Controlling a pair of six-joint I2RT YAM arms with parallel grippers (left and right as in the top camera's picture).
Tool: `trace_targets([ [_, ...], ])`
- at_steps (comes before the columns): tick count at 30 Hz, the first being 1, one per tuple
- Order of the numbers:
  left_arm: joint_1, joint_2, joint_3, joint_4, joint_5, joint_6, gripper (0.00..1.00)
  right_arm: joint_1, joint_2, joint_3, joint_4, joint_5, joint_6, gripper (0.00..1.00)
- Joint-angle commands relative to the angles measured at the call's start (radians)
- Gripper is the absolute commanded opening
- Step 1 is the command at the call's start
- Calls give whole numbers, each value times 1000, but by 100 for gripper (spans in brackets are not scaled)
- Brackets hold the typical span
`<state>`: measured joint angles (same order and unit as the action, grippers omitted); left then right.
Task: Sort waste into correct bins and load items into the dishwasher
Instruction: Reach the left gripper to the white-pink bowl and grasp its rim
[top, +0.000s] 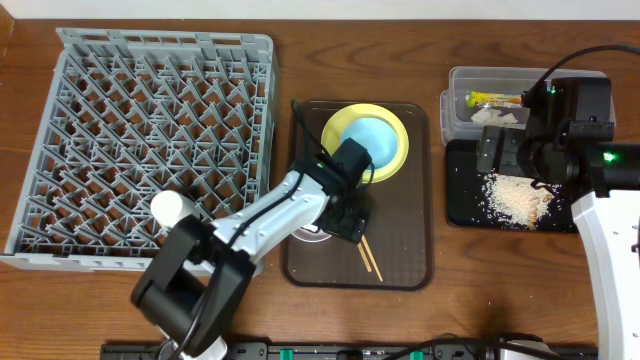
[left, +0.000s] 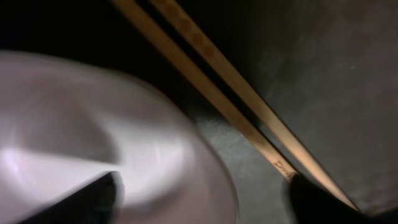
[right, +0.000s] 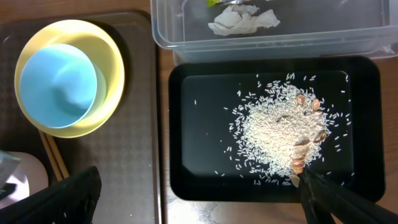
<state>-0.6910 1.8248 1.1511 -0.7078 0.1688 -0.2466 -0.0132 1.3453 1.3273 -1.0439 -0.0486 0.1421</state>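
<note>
On the brown tray (right: 137, 155): two chopsticks (right: 56, 158), two bowls (right: 59, 84), one plate (right: 113, 62).

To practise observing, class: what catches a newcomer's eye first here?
The big grey rack fills the left side. White rice lies heaped in the black tray at right. Between them, a blue bowl sits in a yellow plate on the brown tray.

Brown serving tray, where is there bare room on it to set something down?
Bare: the strip between the chopsticks and the right rim of the brown tray, below the yellow plate. Crowded: the top, with the blue bowl in the plate, and the lower left, where the left pincer hangs by the pinkish bowl.
</note>
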Motion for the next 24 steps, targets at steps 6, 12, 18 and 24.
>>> trace_targets([
  [6, -6, 16, 10, 6, -110, -2, 43, -6, -3, 18, -10, 14, 14, 99],
  [12, -23, 29, 2, 41, -121, -2, 42, -6, -3, 18, -12, 14, 14, 99],
  [18, -75, 45, -1, 39, -261, -2, 37, -6, -3, 18, -11, 15, 14, 99],
  [24, -123, 45, -1, 40, -317, -2, 15, -6, -3, 18, -11, 14, 14, 99],
])
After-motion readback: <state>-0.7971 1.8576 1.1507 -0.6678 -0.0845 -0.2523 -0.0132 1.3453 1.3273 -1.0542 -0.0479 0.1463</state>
